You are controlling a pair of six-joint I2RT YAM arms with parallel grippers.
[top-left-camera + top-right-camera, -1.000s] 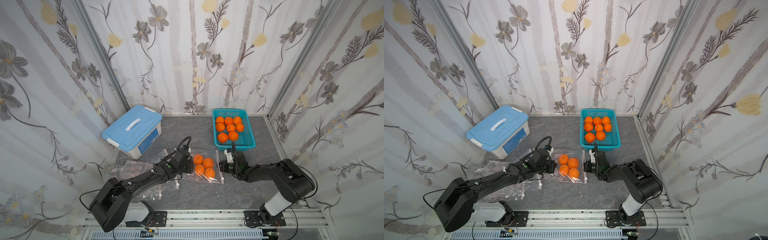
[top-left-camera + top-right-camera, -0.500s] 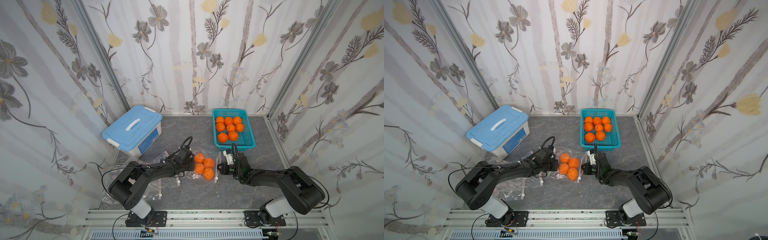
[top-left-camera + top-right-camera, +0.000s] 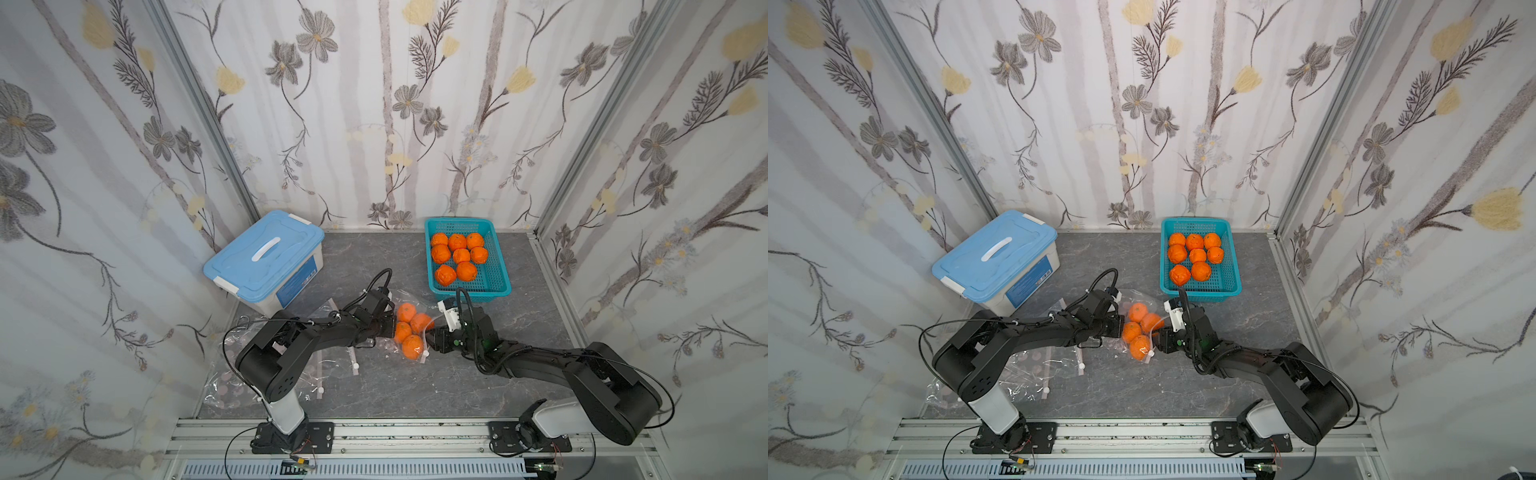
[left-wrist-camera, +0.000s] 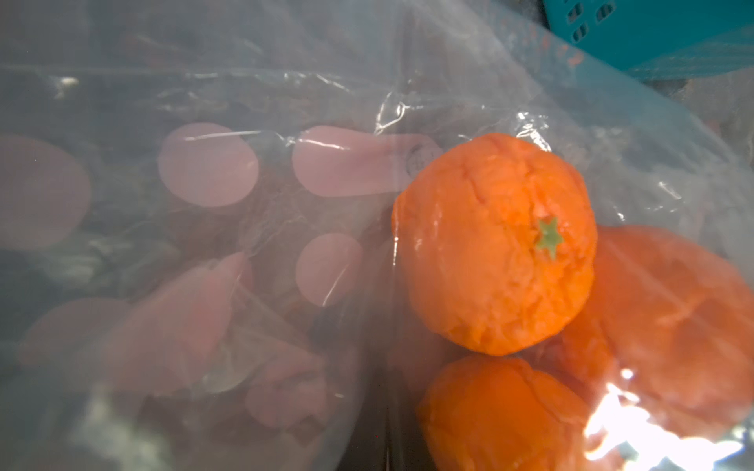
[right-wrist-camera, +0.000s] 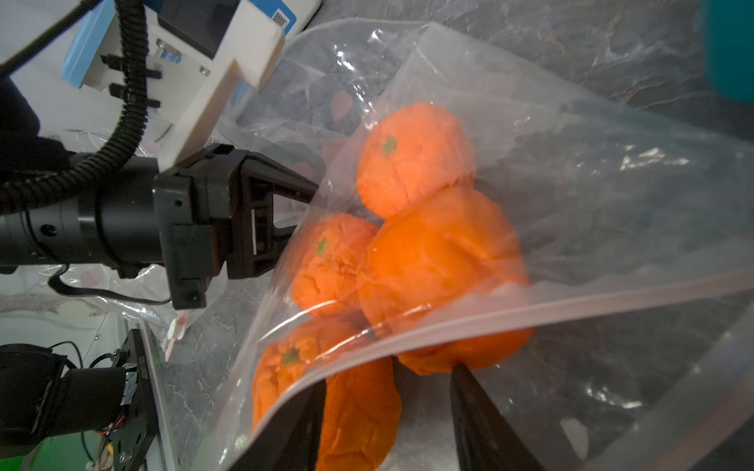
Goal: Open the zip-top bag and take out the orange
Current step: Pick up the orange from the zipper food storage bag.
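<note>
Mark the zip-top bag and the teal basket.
zip-top bag (image 5: 612,304): right wrist view, on its zip strip.
teal basket (image 3: 491,277): in a top view, on its bare mesh floor.

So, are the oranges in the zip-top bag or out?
In. All four oranges sit behind the film of the zip-top bag, zip strip crossing them.

Clear, crumpled zip-top bag (image 3: 406,296), lying on the grey tabletop just below centre of frame in both top views (image 3: 1139,296). Holds four oranges (image 3: 421,323), bright and wrinkled with green star-shaped stem ends, bunched together and touching. Pale zip strip (image 5: 530,308) crossing the lower half of the right wrist view, over the lowest oranges; mouth parted at lower right.
</note>
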